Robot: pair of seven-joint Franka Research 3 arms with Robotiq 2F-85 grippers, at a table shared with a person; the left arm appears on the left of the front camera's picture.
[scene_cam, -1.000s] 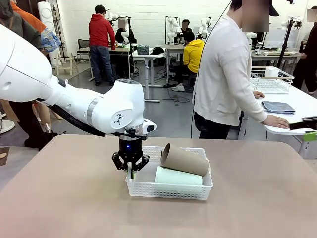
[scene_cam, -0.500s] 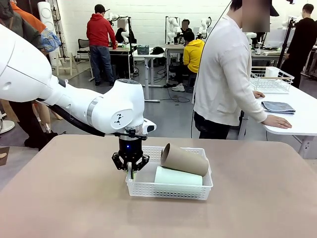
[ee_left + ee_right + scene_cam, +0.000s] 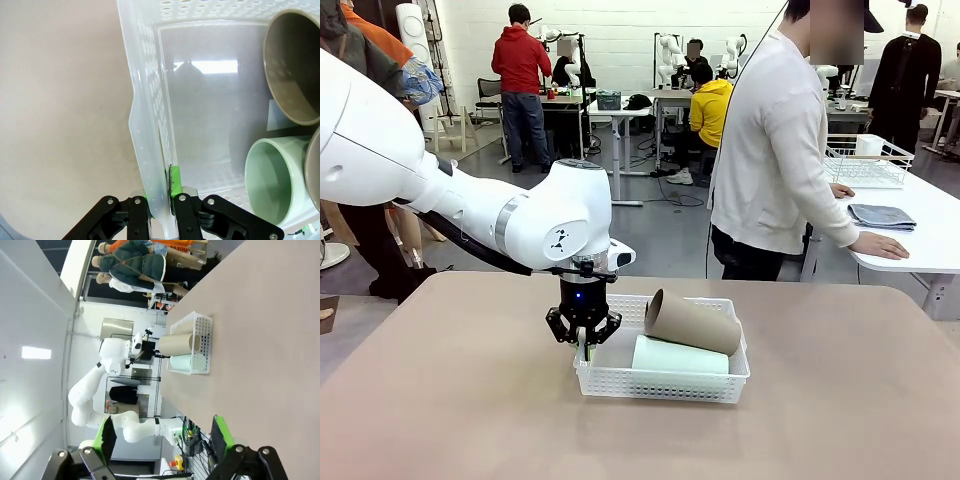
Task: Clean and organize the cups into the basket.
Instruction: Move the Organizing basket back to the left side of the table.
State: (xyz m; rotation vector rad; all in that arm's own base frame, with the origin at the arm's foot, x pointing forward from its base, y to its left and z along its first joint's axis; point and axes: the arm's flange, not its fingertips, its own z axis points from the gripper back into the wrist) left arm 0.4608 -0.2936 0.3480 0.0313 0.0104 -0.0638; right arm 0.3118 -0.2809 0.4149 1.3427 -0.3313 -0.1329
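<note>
Two cups lie on their sides in the white lattice basket (image 3: 665, 385), lower centre of front view. Tan-brown cup (image 3: 692, 322) rests tilted, open mouth facing frame left, partly on top of pale mint green cup (image 3: 680, 356), which lies flat along the near wall. Left wrist view: another bit of tan cup just visible at right edge; cannot tell more abt it, incl. whether it is the same tan cup.

Basket sits on the tan table (image 3: 440, 400), roughly mid-table, slightly left of centre.

Left gripper (image 3: 583, 345) points straight down at basket's left short wall, fingers clamped together on that wall. Left wrist view confirms: green pads (image 3: 174, 181) pinch the translucent wall at bottom centre of frame, one pad inside basket, one outside. Wall bulges a bit near the grip. Cups not touched by gripper; mint cup mouth at lower right of that view, tan cup mouth at upper right.

Left arm enters from upper left of front view, big white links, elbow over the table's left part.

Right gripper (image 3: 162, 440) seen in right wrist view, bottom of frame, fingers wide apart w/ nothing between them, well away from basket. View is rolled sideways.

Person in white long-sleeve top (image 3: 775, 150) stands upper right of front view, beyond the far table edge, hand (image 3: 880, 244) flat on a white side table (image 3: 930, 225). White wire rack (image 3: 865, 162) and folded grey cloth (image 3: 881, 215) on that side table.
</note>
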